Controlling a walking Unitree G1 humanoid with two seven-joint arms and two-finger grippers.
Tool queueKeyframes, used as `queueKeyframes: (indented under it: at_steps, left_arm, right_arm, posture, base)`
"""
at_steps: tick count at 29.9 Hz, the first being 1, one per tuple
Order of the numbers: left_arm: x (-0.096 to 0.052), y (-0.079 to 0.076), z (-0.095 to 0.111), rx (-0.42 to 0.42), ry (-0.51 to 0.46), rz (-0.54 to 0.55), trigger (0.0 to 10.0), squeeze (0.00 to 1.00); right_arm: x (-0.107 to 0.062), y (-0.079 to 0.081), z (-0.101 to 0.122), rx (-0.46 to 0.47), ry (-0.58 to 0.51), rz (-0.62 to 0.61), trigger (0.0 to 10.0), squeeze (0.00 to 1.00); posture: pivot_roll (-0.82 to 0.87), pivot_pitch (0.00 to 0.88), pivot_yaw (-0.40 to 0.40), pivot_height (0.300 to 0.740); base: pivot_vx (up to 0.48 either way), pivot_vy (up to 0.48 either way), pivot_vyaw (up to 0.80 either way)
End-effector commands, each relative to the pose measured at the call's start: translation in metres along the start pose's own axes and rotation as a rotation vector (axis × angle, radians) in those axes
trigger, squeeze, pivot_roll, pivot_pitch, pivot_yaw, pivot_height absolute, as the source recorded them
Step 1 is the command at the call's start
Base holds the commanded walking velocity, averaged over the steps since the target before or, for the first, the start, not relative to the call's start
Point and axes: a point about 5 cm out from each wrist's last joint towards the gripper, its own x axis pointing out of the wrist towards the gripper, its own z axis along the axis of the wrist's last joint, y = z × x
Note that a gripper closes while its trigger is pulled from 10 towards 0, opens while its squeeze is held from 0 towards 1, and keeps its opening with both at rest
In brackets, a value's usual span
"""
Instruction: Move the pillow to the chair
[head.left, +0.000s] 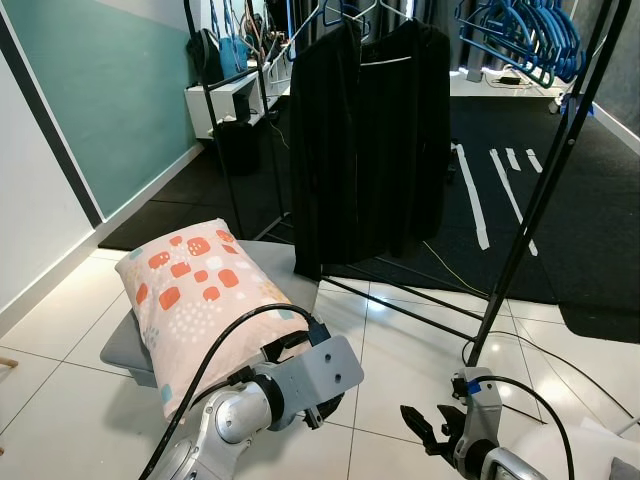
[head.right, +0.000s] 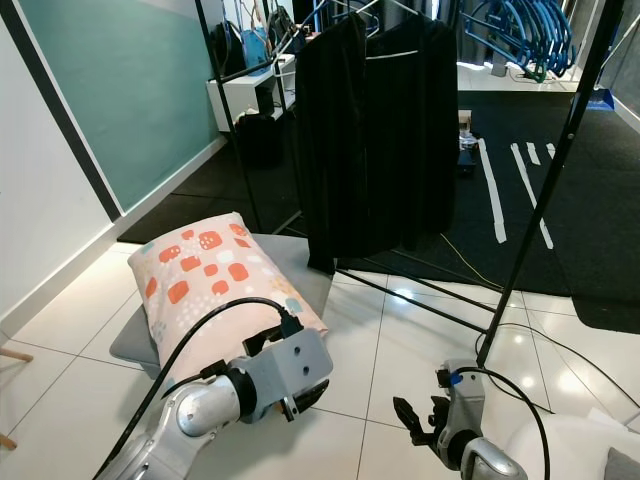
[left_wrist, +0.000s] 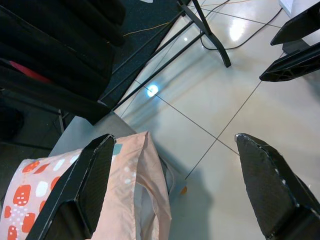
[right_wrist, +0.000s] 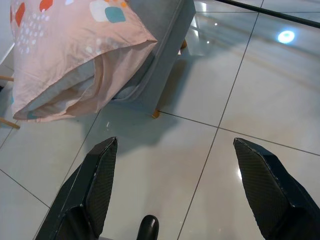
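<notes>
Peach cotton pillow (head.left: 196, 300) resting on a low grey seat (right_wrist: 162, 57), both grippers spread and empty.

Printed with orange and white patches, the pillow lies tilted across the seat pad, its open pillowcase mouth sagging over the front edge; it reads as light, soft and easily deformed, so a pinch on loose fabric would likely let it droop, whereas a grasp taken deep across a stuffed corner or the near end should carry it better. The left gripper (left_wrist: 172, 190) hangs at that near end, fingers wide, one finger beside the cloth. The right gripper (right_wrist: 170, 192) waits apart, fingers wide, over bare white tile (head.left: 400, 350). Open floor lies toward the robot; a black garment rack (head.left: 545, 190) with dark clothes (head.left: 370, 140) and a trailing cable bounds the far side.
</notes>
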Motion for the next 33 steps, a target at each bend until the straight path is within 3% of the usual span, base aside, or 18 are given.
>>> queueKeyframes:
  at_steps: [1, 33]
  left_arm:
    - [-0.0001, 0.0008, -0.0031, -0.004, 0.014, -0.005, 10.0, 0.00]
    - [0.0010, -0.0011, -0.0054, -0.003, 0.017, -0.005, 10.0, 0.00]
  right_arm:
    - [0.0013, 0.0022, 0.0003, 0.016, -0.004, 0.008, 10.0, 0.00]
    - [0.0022, 0.0020, -0.0018, 0.017, 0.000, 0.007, 10.0, 0.00]
  posture:
    - [-0.13, 0.045, 0.010, 0.740]
    - [-0.13, 0.015, 0.010, 0.740]
  base:
    - [0.000, 0.000, 0.00]
    - [0.000, 0.000, 0.00]
